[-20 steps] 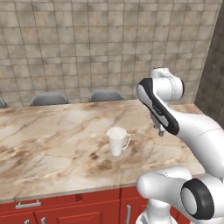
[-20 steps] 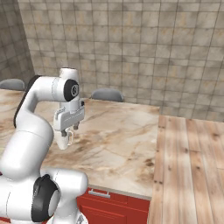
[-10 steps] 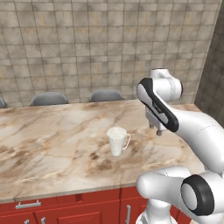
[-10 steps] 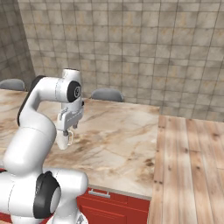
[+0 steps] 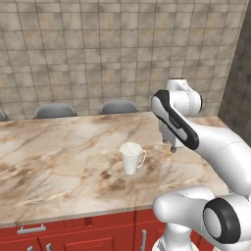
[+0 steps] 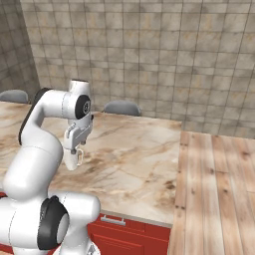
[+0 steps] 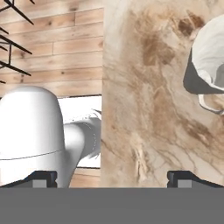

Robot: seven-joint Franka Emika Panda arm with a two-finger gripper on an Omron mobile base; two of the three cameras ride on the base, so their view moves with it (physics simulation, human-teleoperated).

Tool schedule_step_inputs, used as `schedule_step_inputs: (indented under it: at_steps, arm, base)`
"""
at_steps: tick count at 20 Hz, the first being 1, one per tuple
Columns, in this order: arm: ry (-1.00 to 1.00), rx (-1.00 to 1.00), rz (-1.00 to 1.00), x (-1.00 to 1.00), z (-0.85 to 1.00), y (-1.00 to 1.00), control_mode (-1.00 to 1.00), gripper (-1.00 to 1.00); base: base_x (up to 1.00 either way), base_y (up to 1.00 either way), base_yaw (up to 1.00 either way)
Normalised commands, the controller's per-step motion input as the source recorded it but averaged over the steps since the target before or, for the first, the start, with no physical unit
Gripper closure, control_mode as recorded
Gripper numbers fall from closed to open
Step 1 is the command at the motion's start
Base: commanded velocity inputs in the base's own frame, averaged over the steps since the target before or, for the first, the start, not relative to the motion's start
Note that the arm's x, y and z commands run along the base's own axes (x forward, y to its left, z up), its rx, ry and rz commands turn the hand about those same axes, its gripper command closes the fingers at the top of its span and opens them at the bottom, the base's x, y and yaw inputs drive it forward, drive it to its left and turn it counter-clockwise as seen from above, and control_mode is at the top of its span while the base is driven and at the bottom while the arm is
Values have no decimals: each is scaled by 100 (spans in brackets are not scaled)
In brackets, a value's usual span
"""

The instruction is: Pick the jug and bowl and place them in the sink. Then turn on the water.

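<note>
Small white tapered jug [image 5: 132,157] upright on marble desk [image 5: 59,162]: likely light, rigid, slick; best gripped across rim or handle. End effector [image 5: 172,146] open, empty, near.

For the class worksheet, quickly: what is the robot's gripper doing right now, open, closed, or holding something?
Gripper: open and holding nothing, hanging above the marble counter beside the jug, not touching it.

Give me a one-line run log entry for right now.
phase: reaching for jug | claw: open, empty, above counter, right of jug | jug: upright on counter, untouched | sink step: not done
</note>
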Motion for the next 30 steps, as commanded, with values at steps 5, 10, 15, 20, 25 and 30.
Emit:
schedule_step_inputs:
  at_steps: [5, 10, 15, 20, 25, 30]
  arm:
    - [-6, 1, 1, 12, -6, 13, -100, -100]
    - [-5, 1, 2, 26, -10, 6, -100, -100]
    - [-1, 3, 3, 35, -7, 1, -100, -100]
    - [0, 5, 8, 6, -8, 0, -100, -100]
    - [0, 0, 5, 6, -5, 9, -100, -100]
    - [0, 0, 6, 5, -12, 9, -100, -100]
  base:
    - [0, 0, 0]
    - [0, 0, 0]
    - [0, 0, 0]
    - [0, 0, 0]
    - [0, 0, 0]
    - [0, 0, 0]
